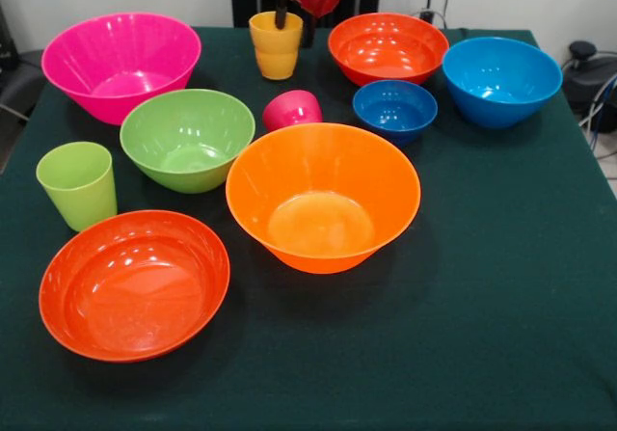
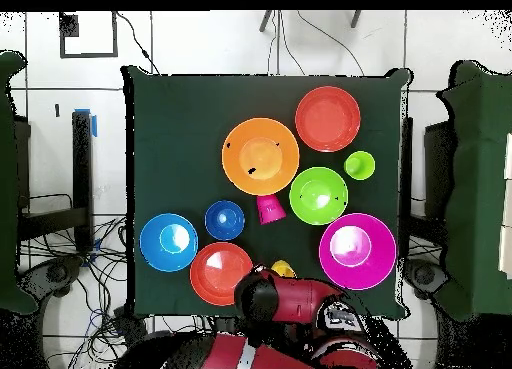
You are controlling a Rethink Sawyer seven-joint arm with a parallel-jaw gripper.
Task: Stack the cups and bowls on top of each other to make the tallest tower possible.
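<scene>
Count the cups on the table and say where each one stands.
3: the yellow cup upright under the arm, the pink cup tipped between the green and dark blue bowls, the green cup upright beside the green bowl.

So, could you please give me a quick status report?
Hand above yellow cup, grip unclear. No tower: bowls and cups all separate. Pink cup lying tipped.

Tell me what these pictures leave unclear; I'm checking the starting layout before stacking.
- Hand, front view: cut off by the top edge, so open or shut cannot be told.
- Yellow cup, overhead view: mostly covered by the red arm.
- Pink cup, front view: lying tilted; its opening faces away.
</scene>
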